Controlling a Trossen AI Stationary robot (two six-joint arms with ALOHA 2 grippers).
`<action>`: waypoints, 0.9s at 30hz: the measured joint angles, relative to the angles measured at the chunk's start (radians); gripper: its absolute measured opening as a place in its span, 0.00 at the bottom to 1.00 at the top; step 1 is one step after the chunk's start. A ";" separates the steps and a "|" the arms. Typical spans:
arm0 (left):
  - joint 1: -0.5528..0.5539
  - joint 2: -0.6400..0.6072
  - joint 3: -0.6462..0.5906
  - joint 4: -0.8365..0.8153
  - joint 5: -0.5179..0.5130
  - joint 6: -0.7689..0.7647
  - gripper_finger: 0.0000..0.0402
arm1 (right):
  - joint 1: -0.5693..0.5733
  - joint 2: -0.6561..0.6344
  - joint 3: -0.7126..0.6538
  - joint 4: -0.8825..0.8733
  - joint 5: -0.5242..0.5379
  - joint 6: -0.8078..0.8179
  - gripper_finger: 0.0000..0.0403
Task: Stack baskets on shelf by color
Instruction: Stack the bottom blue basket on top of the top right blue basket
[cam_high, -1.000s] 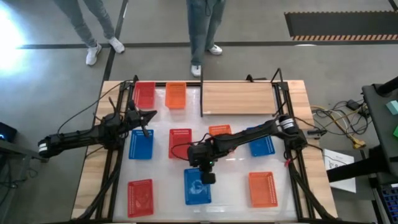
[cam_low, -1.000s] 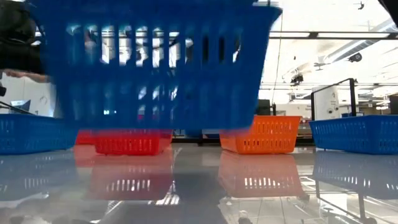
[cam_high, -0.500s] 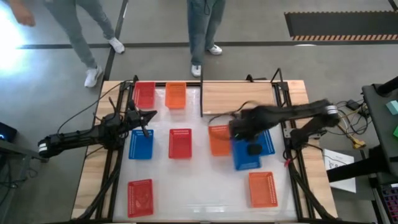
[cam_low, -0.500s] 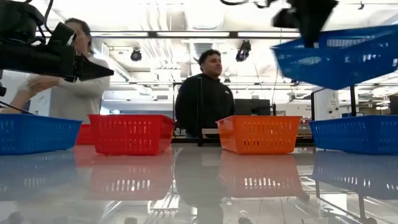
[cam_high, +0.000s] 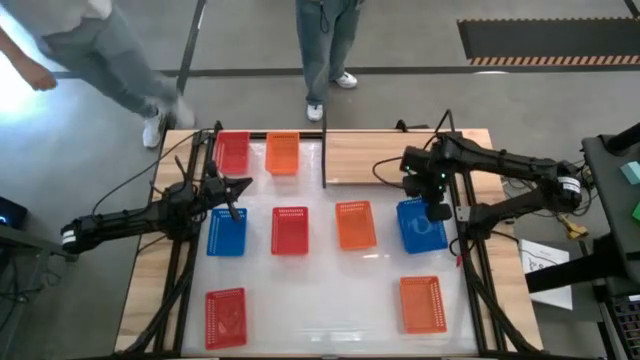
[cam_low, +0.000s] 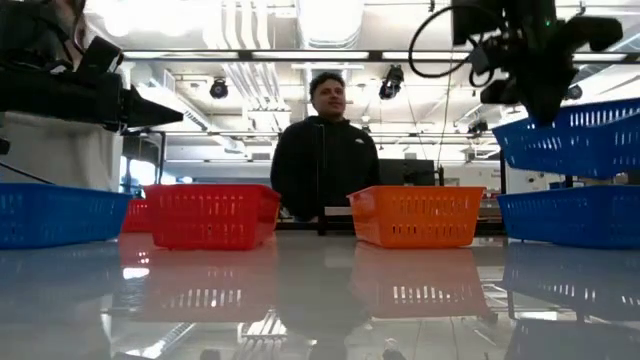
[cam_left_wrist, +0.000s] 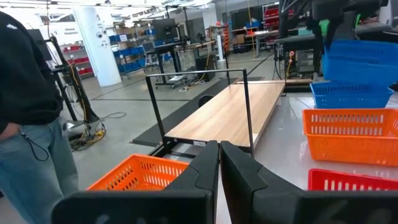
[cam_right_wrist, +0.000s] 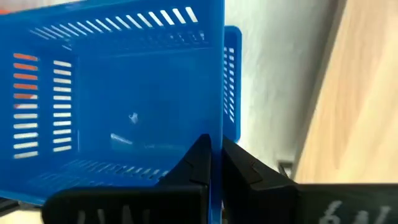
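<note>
My right gripper (cam_high: 437, 207) is shut on a blue basket (cam_high: 419, 226), held just above a second blue basket (cam_low: 575, 215) at the table's right; the held basket also shows in the low view (cam_low: 575, 140). The light-wood shelf (cam_high: 385, 157) lies at the far right and carries nothing. My left gripper (cam_high: 236, 190) is shut and empty, hovering over a third blue basket (cam_high: 226, 232) at the left. The other red and orange baskets rest on their bottoms on the white tabletop. My right gripper pinches one side wall of the blue basket at its rim (cam_right_wrist: 217, 127), near the basket's far right corner, with one finger (cam_right_wrist: 196, 163) inside the basket and one outside. The fingers come from above, pointing down. The basket hangs lifted and tilted, open side up, above the lower blue basket.
A red basket (cam_high: 232, 152) and an orange basket (cam_high: 283, 152) stand at the far left. A red basket (cam_high: 290, 230) and an orange one (cam_high: 356, 225) stand mid-table. A red basket (cam_high: 225, 318) and an orange one (cam_high: 422, 303) stand near the front. People stand beyond the far edge.
My right gripper has carried the blue basket, lifted clear, from the table's near middle toward the right and far edges, ending above the other blue basket on the right. The basket has stayed in the hold throughout.
</note>
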 joint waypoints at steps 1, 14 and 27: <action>0.000 0.000 0.000 0.000 0.000 0.000 0.00 | -0.018 -0.003 -0.014 0.014 -0.012 -0.019 0.02; 0.000 0.000 0.000 0.000 0.000 0.000 0.00 | -0.075 -0.014 -0.131 0.119 -0.101 -0.068 0.02; 0.000 0.000 0.000 0.000 0.000 0.000 0.00 | -0.091 -0.016 -0.172 0.180 -0.039 -0.049 0.07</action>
